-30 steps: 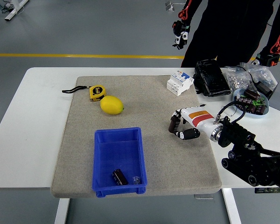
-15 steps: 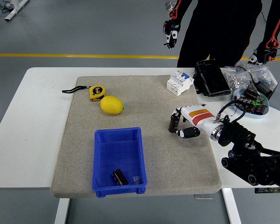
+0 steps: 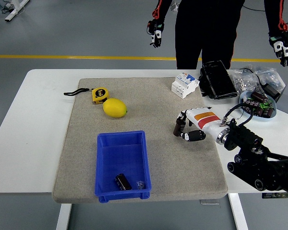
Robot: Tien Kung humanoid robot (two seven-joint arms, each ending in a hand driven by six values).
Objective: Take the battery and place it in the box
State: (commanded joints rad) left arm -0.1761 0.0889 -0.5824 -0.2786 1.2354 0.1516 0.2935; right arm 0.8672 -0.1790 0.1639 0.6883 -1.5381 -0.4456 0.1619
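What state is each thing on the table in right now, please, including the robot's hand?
Blue box: upright on the mat, open-topped.
Battery: lying inside the box, near its front.
Right hand: over the mat, fingers curled, holding another battery.
Lemon: resting on the mat, untouched.
Tape measure: on the mat, strap trailing left.
Circuit breaker: at the mat's far edge.
Bowl: filled with small parts.

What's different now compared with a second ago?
Only the person behind the table moved: both gloved hands swung outward, apart. The right hand stayed curled over the mat, holding a battery; the other battery still lies in the blue box.
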